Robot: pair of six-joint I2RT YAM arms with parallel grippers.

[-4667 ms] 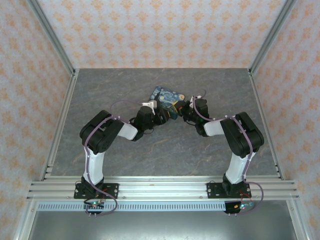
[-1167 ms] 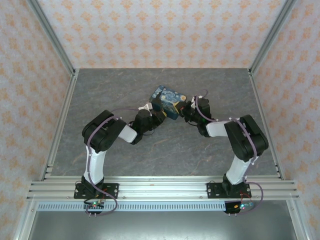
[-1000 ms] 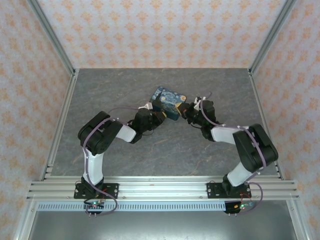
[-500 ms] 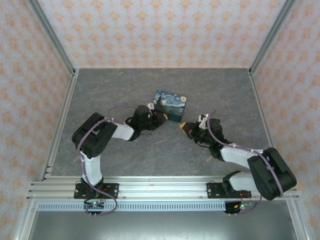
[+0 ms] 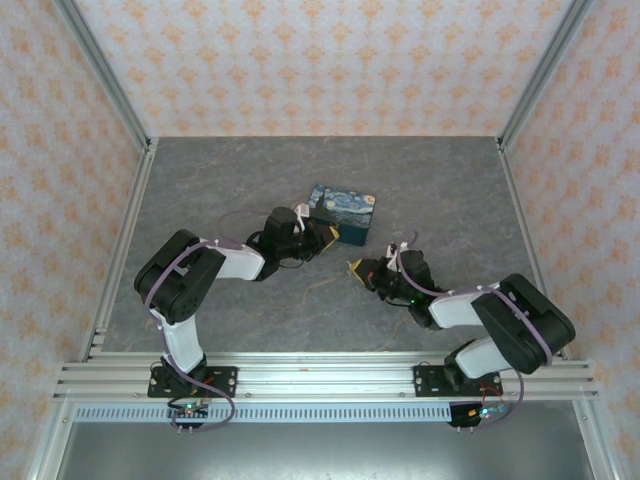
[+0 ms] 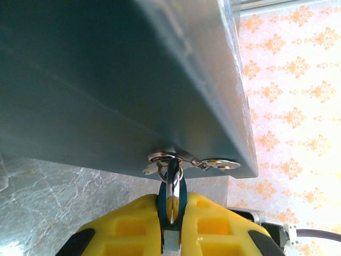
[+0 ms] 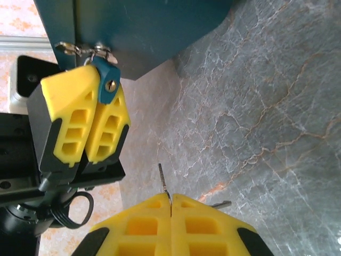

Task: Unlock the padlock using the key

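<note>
1. Padlock: its small blue body hangs by a silver shackle from the metal hasp at the middle of the near side of the dark blue starry box. The box sits about mid-table, slightly toward the far side.
2. The left gripper reaches in from the left and is clenched on the padlock. Its yellow fingers pinch the blue body from both sides just below the hasp. In the left wrist view the shackle passes through the hasp ring and looks closed.
3. The keyhole on the padlock's free end points away from the box, toward the near right, with nothing covering it.
4. The key is a thin pale blade sticking out from the tips of the right gripper, which is clamped tight on it. This gripper sits near and right of the box, with bare table between the key's tip and the padlock.
5. Progress, as I judge it: the lock is steadied and the key is in hand, so the preparation is done. Nothing has been unlocked yet. The key has yet to be lined up with the keyhole, pushed in and turned so that the shackle springs free.
</note>
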